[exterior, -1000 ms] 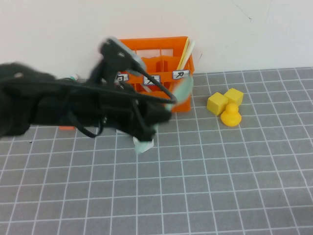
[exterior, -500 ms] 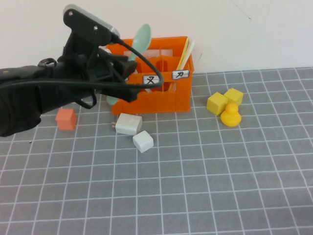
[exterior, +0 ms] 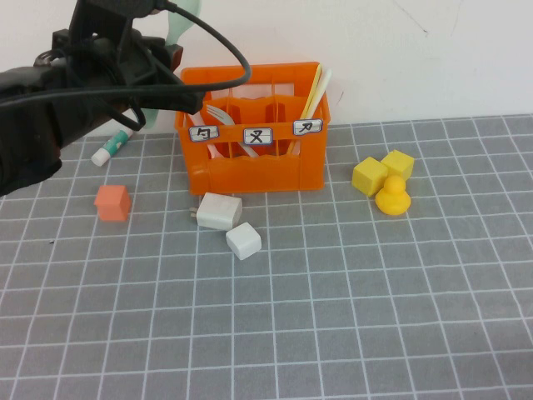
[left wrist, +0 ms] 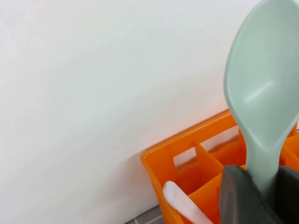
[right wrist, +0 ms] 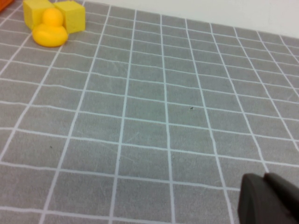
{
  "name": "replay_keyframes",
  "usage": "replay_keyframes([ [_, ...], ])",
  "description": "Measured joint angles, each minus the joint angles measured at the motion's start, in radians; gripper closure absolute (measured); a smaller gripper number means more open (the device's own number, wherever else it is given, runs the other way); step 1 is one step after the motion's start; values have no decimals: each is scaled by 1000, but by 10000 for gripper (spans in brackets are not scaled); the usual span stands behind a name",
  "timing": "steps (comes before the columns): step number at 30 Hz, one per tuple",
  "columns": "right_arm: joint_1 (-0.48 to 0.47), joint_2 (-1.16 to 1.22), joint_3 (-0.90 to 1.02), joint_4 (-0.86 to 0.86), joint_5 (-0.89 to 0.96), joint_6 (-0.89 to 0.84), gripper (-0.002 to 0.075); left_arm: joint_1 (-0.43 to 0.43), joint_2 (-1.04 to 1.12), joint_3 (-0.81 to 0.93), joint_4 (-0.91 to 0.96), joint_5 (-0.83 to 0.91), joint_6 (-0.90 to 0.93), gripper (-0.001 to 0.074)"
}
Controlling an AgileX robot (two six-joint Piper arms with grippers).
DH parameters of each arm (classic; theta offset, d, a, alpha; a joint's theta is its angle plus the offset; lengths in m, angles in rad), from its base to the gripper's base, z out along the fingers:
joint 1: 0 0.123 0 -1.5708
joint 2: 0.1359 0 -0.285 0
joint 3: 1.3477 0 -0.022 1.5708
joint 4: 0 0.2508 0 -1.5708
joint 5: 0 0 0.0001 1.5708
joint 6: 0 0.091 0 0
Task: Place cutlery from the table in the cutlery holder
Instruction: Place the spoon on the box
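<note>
My left gripper (exterior: pixel 169 52) is shut on the handle of a mint-green spoon (exterior: pixel 180 23), whose bowl points up against the white wall. It hangs above the back left corner of the orange cutlery holder (exterior: pixel 254 171). In the left wrist view the spoon (left wrist: pixel 264 88) rises from between the dark pads of the left gripper (left wrist: pixel 261 183), with the holder's compartments (left wrist: pixel 187 163) just below. A pale handle (left wrist: pixel 180 203) leans in one compartment. A grey fork (exterior: pixel 218 117) stands inside the holder. My right gripper (right wrist: pixel 268 191) is shut, low over the bare table (right wrist: pixel 140 116).
Two white blocks (exterior: pixel 218 211) (exterior: pixel 243 241) lie in front of the holder, and an orange-red cube (exterior: pixel 112 202) to its left. Yellow blocks (exterior: pixel 371 176) and a yellow duck (exterior: pixel 392 196) sit to the right. Pale yellow sticks (exterior: pixel 316 83) stand in the holder. A white marker (exterior: pixel 112 148) lies left.
My left arm has risen and swung back and left, carrying the mint-green spoon from in front of the holder to above its back left corner. The white blocks are uncovered.
</note>
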Motion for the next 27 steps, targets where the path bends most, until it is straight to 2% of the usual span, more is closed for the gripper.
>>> replay_keyframes([
  [27, 0, 0, 0, 0, 0, 0, 729, 0, 2, -5, -2, 4, 22, 628],
])
